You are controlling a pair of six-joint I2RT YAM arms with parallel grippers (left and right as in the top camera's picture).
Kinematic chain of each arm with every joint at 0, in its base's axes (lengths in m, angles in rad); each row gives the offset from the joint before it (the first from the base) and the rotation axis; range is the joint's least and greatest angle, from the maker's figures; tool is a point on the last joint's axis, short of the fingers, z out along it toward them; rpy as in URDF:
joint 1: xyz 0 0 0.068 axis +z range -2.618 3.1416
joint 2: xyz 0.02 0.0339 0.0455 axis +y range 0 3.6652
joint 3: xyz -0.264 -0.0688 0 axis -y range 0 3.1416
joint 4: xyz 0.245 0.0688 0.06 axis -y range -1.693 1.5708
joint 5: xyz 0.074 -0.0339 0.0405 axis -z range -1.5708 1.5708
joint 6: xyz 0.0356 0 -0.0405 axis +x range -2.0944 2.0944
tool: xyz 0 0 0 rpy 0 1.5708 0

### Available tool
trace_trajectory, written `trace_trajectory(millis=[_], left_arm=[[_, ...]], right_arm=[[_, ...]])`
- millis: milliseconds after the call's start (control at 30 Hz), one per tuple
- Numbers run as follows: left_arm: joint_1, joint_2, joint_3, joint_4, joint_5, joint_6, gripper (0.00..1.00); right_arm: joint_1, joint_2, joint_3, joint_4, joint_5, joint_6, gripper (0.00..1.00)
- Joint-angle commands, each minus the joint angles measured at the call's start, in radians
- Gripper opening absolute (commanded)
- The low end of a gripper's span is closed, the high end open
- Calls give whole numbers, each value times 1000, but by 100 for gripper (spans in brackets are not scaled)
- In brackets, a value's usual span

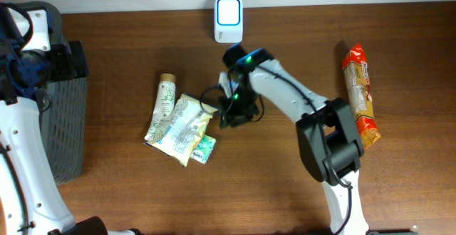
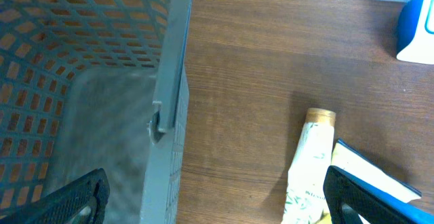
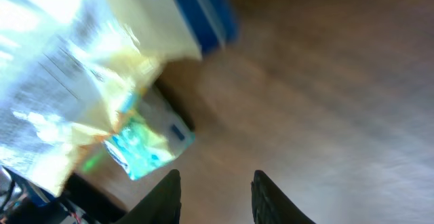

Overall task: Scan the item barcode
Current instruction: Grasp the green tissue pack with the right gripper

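Right gripper [image 3: 215, 198] hangs low over the table [image 1: 299, 199], just beside a small pile of goods in the middle. Its two dark fingers stand a little apart with only bare wood between them, so it holds nothing, though the wrist view is blurred. The pile is a yellow and white pouch [image 1: 182, 124], a pale tube [image 1: 162, 101] touching the pouch's left side, and a small green sachet [image 1: 204, 148] at its lower right corner. All three lie on the wood, the pouch partly on top of the sachet. The sachet is the nearest to the fingers, but which item is meant is not clear. An orange snack bag [image 1: 360, 96] lies well apart at the right edge.

The scanner [image 1: 229, 19], white with a lit face, stands at the far edge of the table, above the pile and apart from it. Nothing is held before it.

The left gripper [image 2: 217, 200] is spread wide and empty, high over the right rim of the grey basket [image 1: 68, 114], far from the work.

As for progress, the task looks barely begun: no item is gripped, none is raised, no barcode faces the scanner. Left to do are the grasp, the lift, the carry to the lit face and the turning of the barcode towards it
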Motion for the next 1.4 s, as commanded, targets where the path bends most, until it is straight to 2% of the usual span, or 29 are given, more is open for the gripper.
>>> trace_trajectory(millis=[0, 100, 167, 233, 267, 400, 533, 567, 600, 633, 667, 767, 833, 1067, 1100, 1133, 1200, 1333, 1367], left_arm=[[3, -8, 13, -1, 10, 13, 99], [3, -8, 13, -1, 10, 13, 99], [3, -8, 13, -1, 10, 13, 99], [3, -8, 13, -1, 10, 13, 99], [3, -8, 13, -1, 10, 13, 99], [3, -8, 13, -1, 10, 13, 99], [3, -8, 13, -1, 10, 13, 99], [3, -8, 13, -1, 10, 13, 99], [3, -8, 13, -1, 10, 13, 99], [3, -8, 13, -1, 10, 13, 99], [3, -8, 13, -1, 10, 13, 99], [3, -8, 13, -1, 10, 13, 99], [3, -8, 13, -1, 10, 13, 99], [3, -8, 13, -1, 10, 13, 99], [3, -8, 13, -1, 10, 13, 99], [3, -8, 13, -1, 10, 13, 99], [3, -8, 13, -1, 10, 13, 99], [3, -8, 13, -1, 10, 13, 99], [3, -8, 13, -1, 10, 13, 99]], right_arm=[[80, -11, -93, 133, 0, 126, 33], [137, -11, -166, 283, 14, 228, 33], [150, -11, -193, 306, 14, 241, 33], [148, -11, -193, 302, 14, 241, 11], [143, -11, -193, 300, 14, 241, 4], [47, -43, -145, 151, 58, 183, 4], [-172, -172, -130, 19, 242, 168, 4], [-207, -183, -129, 6, 182, 79, 4], [-219, -187, -129, -6, 5, -120, 12], [-180, -186, -129, -17, -101, -288, 32], [-107, -186, -129, 8, -79, -386, 44], [119, -159, -133, 158, 182, -460, 42], [203, -126, -133, 219, 240, -467, 42], [228, -24, -133, 265, 251, -455, 41], [228, -24, -133, 265, 251, -455, 38], [228, -24, -133, 254, 251, -455, 24], [226, -25, -128, 225, 261, -420, 4], [126, -47, 37, 20, 261, -243, 4], [68, -66, 90, -23, 261, -149, 4]])
